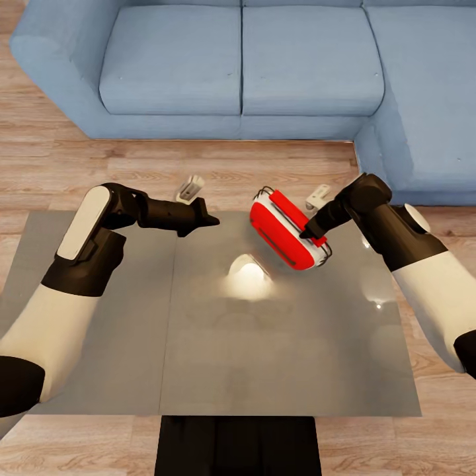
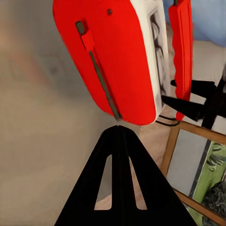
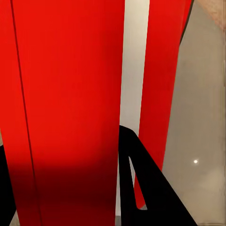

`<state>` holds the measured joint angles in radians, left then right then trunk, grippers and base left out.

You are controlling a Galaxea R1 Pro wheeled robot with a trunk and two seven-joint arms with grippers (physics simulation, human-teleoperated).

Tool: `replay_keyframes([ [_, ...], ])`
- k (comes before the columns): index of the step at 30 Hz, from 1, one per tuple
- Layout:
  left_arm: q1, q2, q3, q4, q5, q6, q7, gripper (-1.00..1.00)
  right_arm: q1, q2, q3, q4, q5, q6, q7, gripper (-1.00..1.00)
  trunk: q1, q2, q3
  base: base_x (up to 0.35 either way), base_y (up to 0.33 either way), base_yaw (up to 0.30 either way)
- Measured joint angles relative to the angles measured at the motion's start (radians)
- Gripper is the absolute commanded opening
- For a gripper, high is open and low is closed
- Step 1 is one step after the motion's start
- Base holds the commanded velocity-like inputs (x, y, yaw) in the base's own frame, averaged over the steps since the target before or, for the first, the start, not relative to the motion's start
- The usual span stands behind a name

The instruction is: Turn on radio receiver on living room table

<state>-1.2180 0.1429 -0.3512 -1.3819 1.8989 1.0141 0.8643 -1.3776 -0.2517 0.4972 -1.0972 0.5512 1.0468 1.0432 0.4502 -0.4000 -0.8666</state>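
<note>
The red radio receiver [image 1: 285, 233] is held tilted above the far right part of the grey table [image 1: 264, 357], its red handle bar [image 1: 291, 210] uppermost. My right gripper [image 1: 308, 233] holds it by the handle bar. In the right wrist view one black finger [image 3: 141, 188] stands in the white gap beside the red body [image 3: 66, 94]; the other finger is mostly hidden. My left gripper [image 1: 206, 222] is shut, its tip [image 2: 117, 128] just short of the radio's side [image 2: 108, 56]. The dial is out of sight.
A blue L-shaped sofa [image 1: 264, 66] runs behind the table and down the right. Wood plank floor [image 1: 79, 165] lies between them. Two small pale parts of my wrists show past the table's far edge. A lamp's bright reflection [image 1: 248, 277] sits mid-table.
</note>
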Motion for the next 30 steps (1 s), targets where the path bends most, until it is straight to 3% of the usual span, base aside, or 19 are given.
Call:
replay_keyframes([
  [13,0.000,0.001,0.000,0.002,-0.001,0.000,-0.003,-1.00,0.012,0.000,0.000,0.010,-0.003,0.000,-0.058,-1.00,0.000,0.000,0.000,0.000,0.000,0.000],
  [18,0.000,0.001,0.000,0.001,-0.001,0.000,-0.004,-1.00,0.013,0.031,0.000,0.103,-0.010,0.000,-0.112,-1.00,0.000,0.000,0.000,0.000,0.000,0.000],
  [28,0.000,0.000,0.000,0.001,-0.001,0.000,-0.004,-1.00,0.013,0.036,-0.001,0.147,-0.011,0.000,-0.140,-1.00,0.000,0.000,0.000,0.000,0.000,0.000],
  [30,0.000,0.000,0.000,0.000,-0.001,0.000,-0.004,-1.00,0.040,0.036,-0.002,0.141,-0.011,0.000,-0.149,-1.00,0.000,0.000,0.000,0.000,0.000,0.000],
])
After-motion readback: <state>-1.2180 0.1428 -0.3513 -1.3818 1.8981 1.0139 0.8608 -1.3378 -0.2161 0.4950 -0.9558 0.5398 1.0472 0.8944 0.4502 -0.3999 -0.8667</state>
